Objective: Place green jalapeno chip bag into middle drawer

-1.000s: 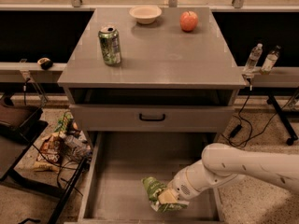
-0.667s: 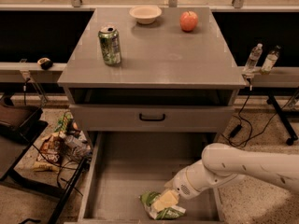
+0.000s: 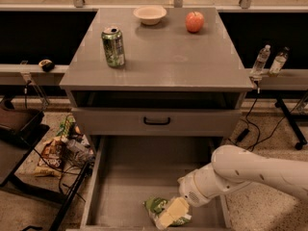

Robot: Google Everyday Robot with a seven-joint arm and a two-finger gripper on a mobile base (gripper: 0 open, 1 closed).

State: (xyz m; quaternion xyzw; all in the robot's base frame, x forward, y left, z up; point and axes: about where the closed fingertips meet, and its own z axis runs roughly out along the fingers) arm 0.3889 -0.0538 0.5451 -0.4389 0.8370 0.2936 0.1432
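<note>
The middle drawer (image 3: pixel 125 177) is pulled out, a wide grey box with a flat floor and low side walls. The green jalapeno chip bag (image 3: pixel 157 207) lies on the drawer floor near its front edge. My gripper (image 3: pixel 172 212) reaches down into the drawer from the right on a white arm; its pale fingers (image 3: pixel 175 209) are open above the bag.
On the cabinet top stand a green soda can (image 3: pixel 113 46), a white bowl (image 3: pixel 149 14) and a red apple (image 3: pixel 194 21). A closed drawer front with a black handle (image 3: pixel 157 121) sits above. Snack bags and cables (image 3: pixel 60 150) clutter the floor left. Two bottles (image 3: pixel 267 61) stand right.
My gripper has opened and risen, letting go of the bag; the bag now lies on the floor of the drawer.
</note>
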